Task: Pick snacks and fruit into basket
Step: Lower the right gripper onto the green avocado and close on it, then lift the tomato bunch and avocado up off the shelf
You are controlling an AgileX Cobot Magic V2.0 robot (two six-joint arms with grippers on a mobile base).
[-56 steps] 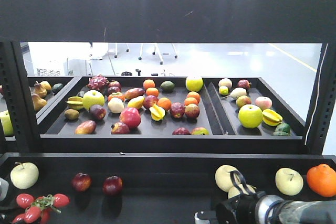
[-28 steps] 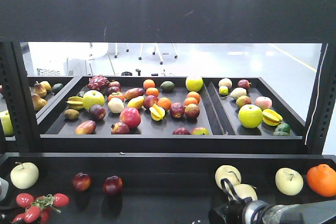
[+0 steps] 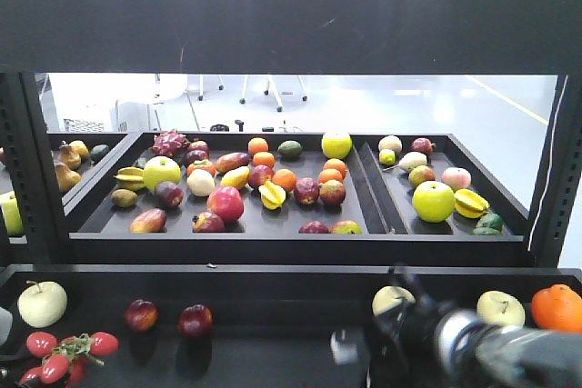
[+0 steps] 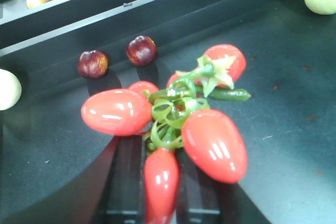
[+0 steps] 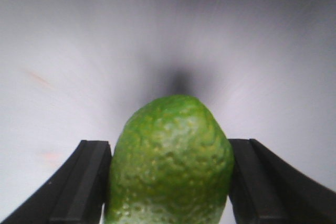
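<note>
Evidently right claw (image 5: 169,150) clamps green fruit (image 5: 170,171) (wrist-only).

A black shelf frame (image 3: 291,15) spanned the view, with a perforated upright (image 3: 23,170) at nine o'clock and a white cable (image 3: 548,154) hanging at three o'clock. Beyond it, toward twelve o'clock, lay a pale glossy floor (image 3: 409,102) with chair legs (image 3: 271,90).

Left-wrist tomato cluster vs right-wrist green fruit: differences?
Tomato cluster is red, glossy, several pieces on a green vine; green fruit is one pebbly green piece. Tomato cluster is over the dark shelf; green fruit faces a pale background. Both sit between fingers: left gripper, right gripper.
</note>
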